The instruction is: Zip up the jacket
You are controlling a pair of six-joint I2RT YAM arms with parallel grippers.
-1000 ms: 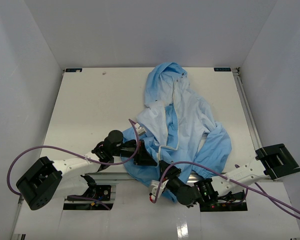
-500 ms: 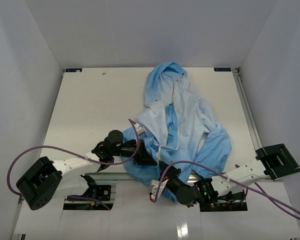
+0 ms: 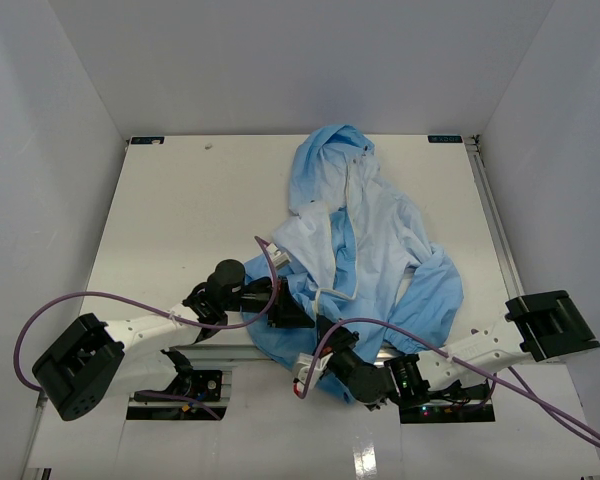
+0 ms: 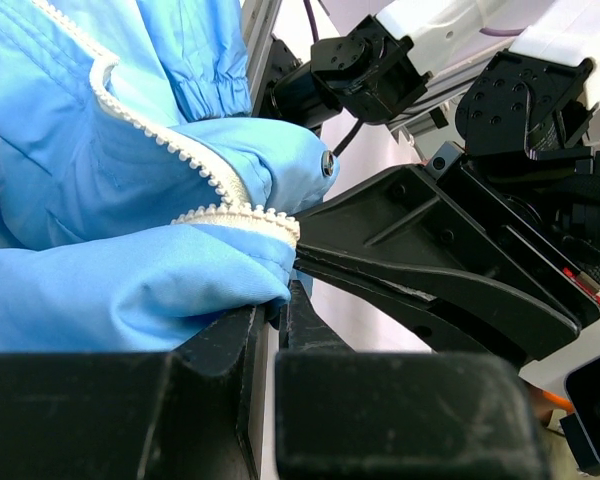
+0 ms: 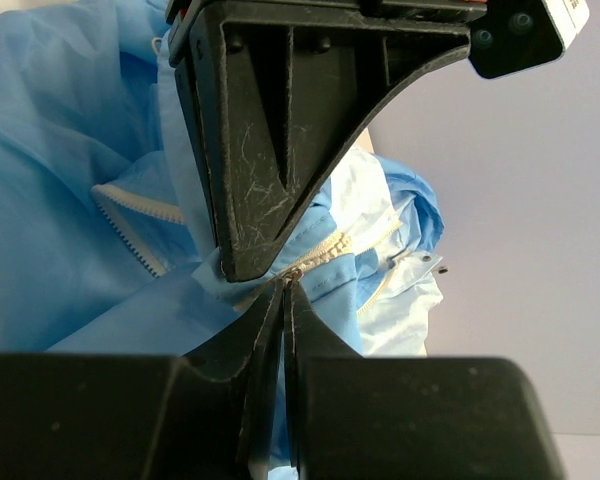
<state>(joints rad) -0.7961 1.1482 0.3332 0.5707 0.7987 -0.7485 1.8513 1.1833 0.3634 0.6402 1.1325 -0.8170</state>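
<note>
Top external shows the jacket (image 3: 380,225) crumpled right of centre, from the desk's (image 3: 180,200) far edge to its near edge. At the near hem my left end effector (image 4: 292,268) pinches the fabric at the zipper (image 4: 230,212). My right end effector (image 5: 285,284) is pressed together on the zipper alongside.

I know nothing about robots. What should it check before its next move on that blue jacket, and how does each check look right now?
1. The left gripper holds the jacket: ok, shut on the hem beside the zipper.
2. The right gripper holds the zipper edge: ok, shut on it.
3. Zipper rows joined: not ok, the two rows lie apart.
4. Jacket lying flat: not ok, it is bunched, one sleeve folded over.
</note>
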